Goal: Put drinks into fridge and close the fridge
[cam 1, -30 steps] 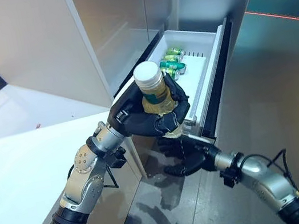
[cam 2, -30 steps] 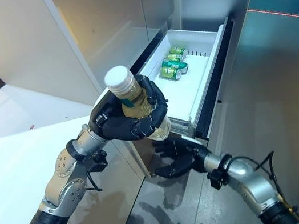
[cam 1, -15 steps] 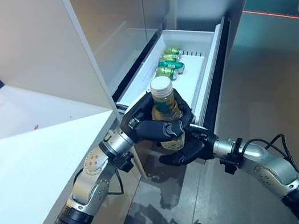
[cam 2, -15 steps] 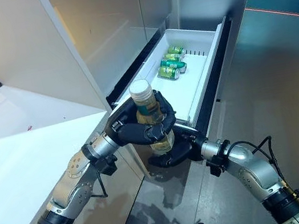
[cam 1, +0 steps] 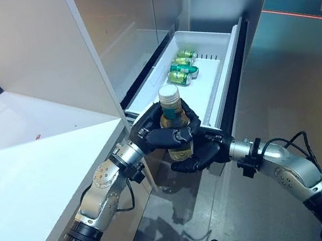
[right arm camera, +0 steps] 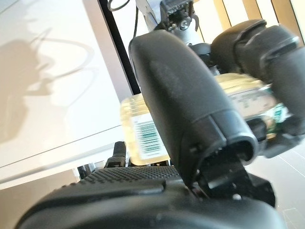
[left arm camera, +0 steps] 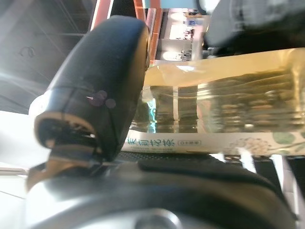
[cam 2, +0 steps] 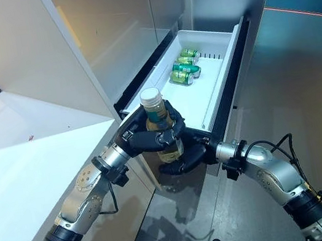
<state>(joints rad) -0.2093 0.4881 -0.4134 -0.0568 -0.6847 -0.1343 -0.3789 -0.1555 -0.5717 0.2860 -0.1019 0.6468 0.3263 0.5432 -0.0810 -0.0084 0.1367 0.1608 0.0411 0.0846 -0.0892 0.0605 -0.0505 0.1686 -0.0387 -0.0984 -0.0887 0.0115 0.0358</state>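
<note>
- I have the clear plastic bottle of pale yellow drink with a white cap [cam 1: 175, 124] upright, long axis vertical, just short of the near rim of the open white fridge drawer [cam 1: 219, 79].
- My left hand [cam 1: 163, 134] is wrapped round its middle.
- My right hand [cam 1: 200, 156] cups its lower end from below, thumb against it; it is still open and does not grip yet.
- The drawer lies straight ahead of both hands, with green cans [cam 1: 181, 70] lying at its far end.

Left hand [cam 1: 162, 134] has brought the bottle [cam 1: 174, 123] down from a raised, tilted pose to upright at the near front edge of the open drawer [cam 1: 208, 50]. Right hand [cam 1: 197, 156] has come up from below and now cups the bottle's base.
</note>
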